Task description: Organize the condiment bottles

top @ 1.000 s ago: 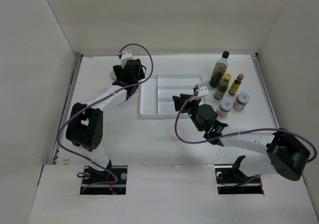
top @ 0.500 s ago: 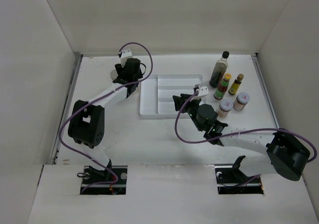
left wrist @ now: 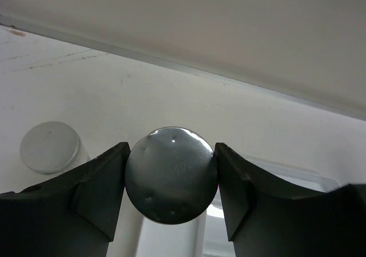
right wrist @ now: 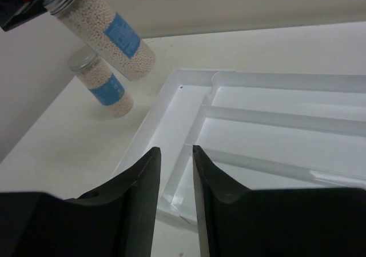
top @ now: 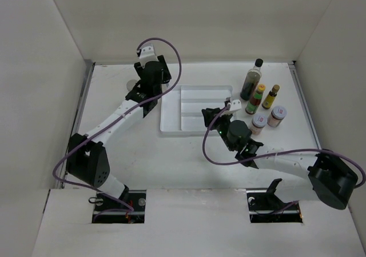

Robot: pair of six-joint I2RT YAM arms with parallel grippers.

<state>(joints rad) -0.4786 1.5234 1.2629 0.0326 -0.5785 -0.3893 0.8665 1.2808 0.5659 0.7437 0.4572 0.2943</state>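
My left gripper (left wrist: 171, 149) is shut on the grey lid of a jar of white beads with a blue label (left wrist: 171, 174). In the right wrist view this jar (right wrist: 108, 33) hangs tilted above the table. The second grey-lidded jar (left wrist: 50, 147) stands on the table to its left (top: 132, 88). My right gripper (right wrist: 175, 150) is empty, its jaws almost closed, high over the white divided tray (top: 171, 105). At the right stand the tall dark bottle (top: 251, 81), the yellow-capped bottle (top: 256, 100), the small yellow-labelled bottle (top: 270, 97) and two pinkish jars (top: 259, 123) (top: 277, 116).
White walls close in the table on the left, back and right. The tray's long compartments (right wrist: 274, 114) hold nothing. The left arm (top: 123, 114) reaches diagonally from the near left to the back; the right arm (top: 274, 157) lies across the near right.
My left arm has risen and stretched out, lifting the grey-lidded jar off the table beside its twin. My right gripper has hardly moved.
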